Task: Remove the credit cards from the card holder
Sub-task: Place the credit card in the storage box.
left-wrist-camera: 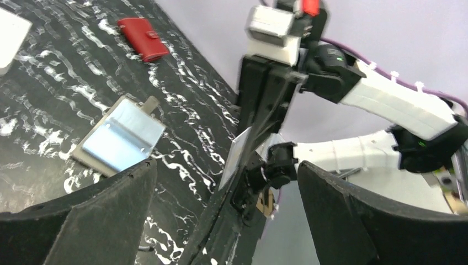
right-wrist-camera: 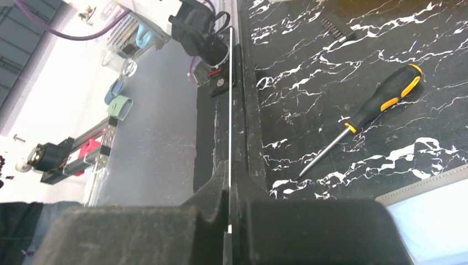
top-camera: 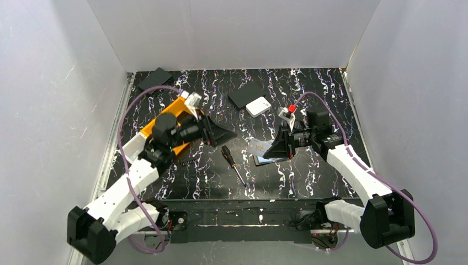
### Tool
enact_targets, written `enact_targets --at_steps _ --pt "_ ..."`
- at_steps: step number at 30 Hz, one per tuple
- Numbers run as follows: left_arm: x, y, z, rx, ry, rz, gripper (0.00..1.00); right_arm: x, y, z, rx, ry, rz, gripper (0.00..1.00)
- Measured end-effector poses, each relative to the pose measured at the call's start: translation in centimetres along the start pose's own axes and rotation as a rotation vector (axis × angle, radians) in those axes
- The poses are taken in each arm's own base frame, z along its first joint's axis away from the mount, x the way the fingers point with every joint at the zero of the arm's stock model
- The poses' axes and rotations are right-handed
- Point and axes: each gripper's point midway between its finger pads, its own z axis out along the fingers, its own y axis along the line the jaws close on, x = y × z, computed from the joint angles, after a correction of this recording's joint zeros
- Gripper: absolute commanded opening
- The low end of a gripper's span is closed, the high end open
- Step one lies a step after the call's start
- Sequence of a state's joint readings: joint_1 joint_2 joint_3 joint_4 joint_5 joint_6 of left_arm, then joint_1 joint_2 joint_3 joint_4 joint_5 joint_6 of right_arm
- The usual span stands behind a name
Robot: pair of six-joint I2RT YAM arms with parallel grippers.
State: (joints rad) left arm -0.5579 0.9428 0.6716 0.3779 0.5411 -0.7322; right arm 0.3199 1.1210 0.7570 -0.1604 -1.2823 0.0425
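- Card holder [left-wrist-camera: 118, 138] lies open and flat on the black marbled table [top-camera: 309, 182], right of the middle, with its pale blue inside facing up.
- Right gripper [right-wrist-camera: 230, 182] is clamped on 1 thin pale card [left-wrist-camera: 236, 157]. The card is pinched edge-on between the 2 fingers and held clear of the table, near the card holder.
- Left gripper [top-camera: 223, 132] hangs with its fingers spread wide and grips nothing. It is left of the card and points toward it.
- Screwdriver [top-camera: 233, 164] with a black and orange handle lies on the table between the 2 grippers, just left of the card holder.
- White box [top-camera: 258, 106] sits farther back, beside a flat black rectangle [top-camera: 245, 93].
- Red wallet [left-wrist-camera: 142, 37] lies on the table beyond the card holder in the left wrist view.
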Motion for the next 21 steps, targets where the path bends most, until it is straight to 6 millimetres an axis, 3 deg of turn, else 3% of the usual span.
enact_targets --at_steps 3,7,14,17,21 --pt "-1.9 -2.3 1.0 0.075 0.148 0.036 0.98 0.6 -0.6 -0.1 0.026 0.021 -0.002 0.01" --pt "-1.8 -3.5 2.2 0.125 0.309 0.102 0.98 1.1 -1.1 -0.1 0.047 0.043 -0.001 0.01" --pt "3.3 -3.7 3.9 0.14 0.617 0.25 0.9 1.7 -1.0 0.0 0.042 0.06 -0.005 0.01" --pt "5.7 -3.4 4.9 0.164 0.722 0.317 0.78 1.9 -0.8 0.0 0.038 0.065 0.0 0.01" --pt "7.2 -2.3 5.6 0.161 0.806 0.346 0.63 2.0 -0.8 0.1 0.035 0.069 0.004 0.01"
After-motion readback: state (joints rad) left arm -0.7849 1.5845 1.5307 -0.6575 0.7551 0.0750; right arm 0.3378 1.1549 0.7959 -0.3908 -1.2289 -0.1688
